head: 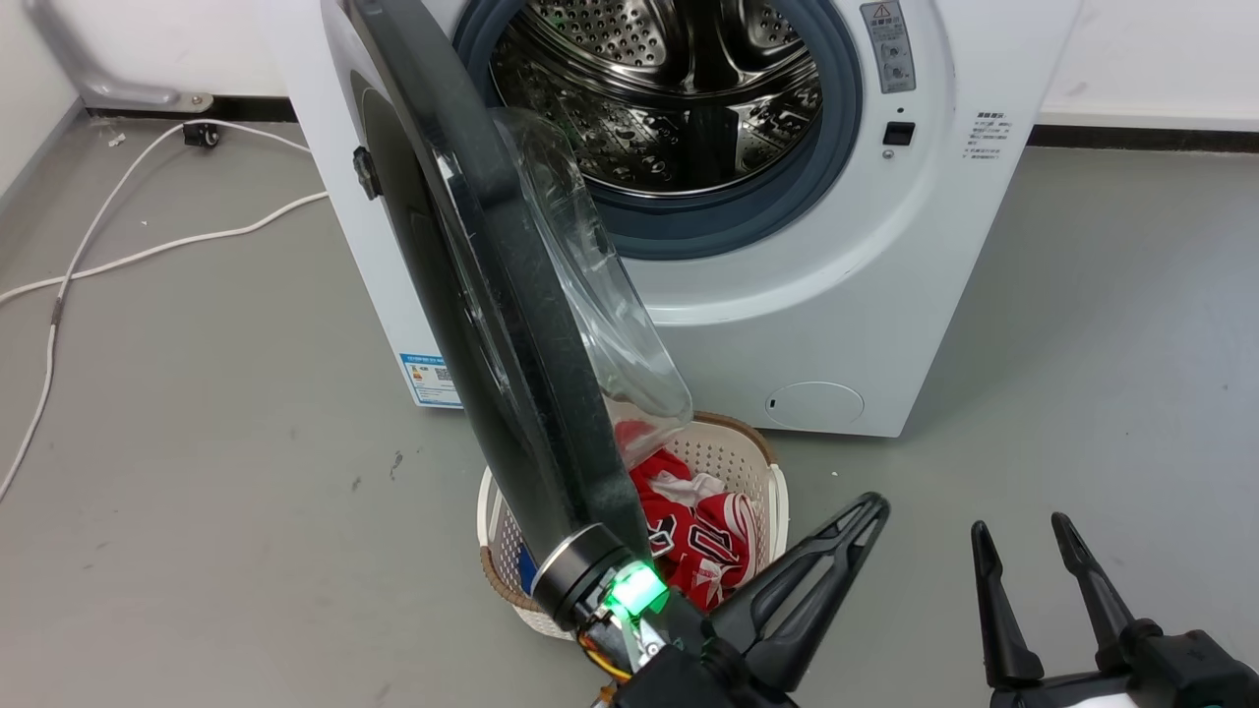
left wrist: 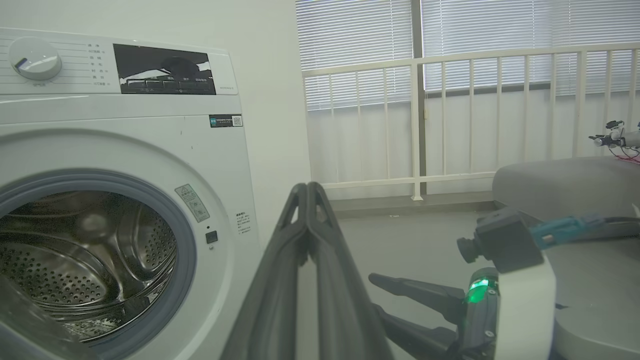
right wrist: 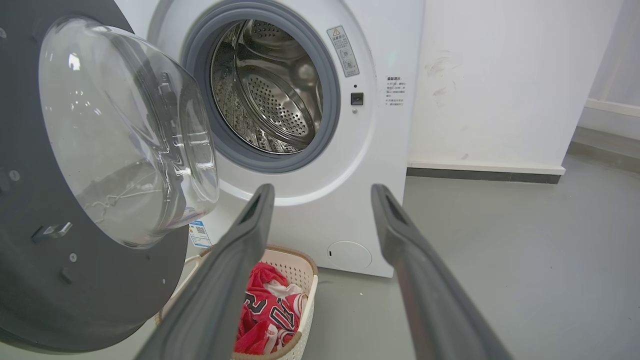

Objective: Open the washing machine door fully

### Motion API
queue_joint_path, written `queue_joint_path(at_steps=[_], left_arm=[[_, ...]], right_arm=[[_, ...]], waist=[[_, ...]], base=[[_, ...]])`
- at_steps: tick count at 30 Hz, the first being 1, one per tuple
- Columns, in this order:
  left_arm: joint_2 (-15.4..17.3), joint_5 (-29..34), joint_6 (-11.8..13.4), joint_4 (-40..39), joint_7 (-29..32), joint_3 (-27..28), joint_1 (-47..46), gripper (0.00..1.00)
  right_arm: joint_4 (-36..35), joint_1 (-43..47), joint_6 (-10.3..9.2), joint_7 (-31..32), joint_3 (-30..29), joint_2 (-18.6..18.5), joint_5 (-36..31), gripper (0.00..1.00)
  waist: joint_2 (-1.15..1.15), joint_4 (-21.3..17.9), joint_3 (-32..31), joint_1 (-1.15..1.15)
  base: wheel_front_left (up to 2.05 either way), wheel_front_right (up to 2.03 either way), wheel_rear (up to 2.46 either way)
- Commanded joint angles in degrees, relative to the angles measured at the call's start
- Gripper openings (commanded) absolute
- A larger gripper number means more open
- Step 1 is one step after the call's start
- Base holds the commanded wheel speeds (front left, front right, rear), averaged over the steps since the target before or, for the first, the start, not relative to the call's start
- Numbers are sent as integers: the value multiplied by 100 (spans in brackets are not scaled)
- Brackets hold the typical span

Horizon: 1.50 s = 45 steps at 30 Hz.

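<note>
Left gripper clenched empty, right gripper spread (neither grasps it); washing machine door stands about square to the front, further swing judged outstanding.

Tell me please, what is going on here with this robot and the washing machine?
A two-armed robot is working on opening the washing machine door. The door stands swung out, about square to the machine's front, and the steel drum is exposed. Neither gripper holds the door. The left gripper is shut on nothing beside the door's lower edge, and the right gripper hangs open further right. A basket of red clothes sits on the floor under the door.
</note>
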Motion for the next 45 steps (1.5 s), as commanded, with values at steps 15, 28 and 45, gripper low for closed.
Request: queue_joint_path(at_steps=[15, 28, 45], left_arm=[[73, -27, -141, 972, -12, 475, 579, 0], [37, -68, -24, 1413, -12, 1396, 620, 0], [18, -5, 81, 1001, -8, 2110, 1042, 0]], right_arm=[[68, -166, -2, -10, 69, 20, -68, 100], [96, -172, -2, -10, 5, 20, -77, 100], [134, -3, -2, -10, -69, 19, -3, 100]], waist=[[0, 32, 103, 0], [0, 132, 168, 0], [0, 1004, 166, 0]], base=[[0, 0, 0], [0, 0, 0], [0, 0, 0]])
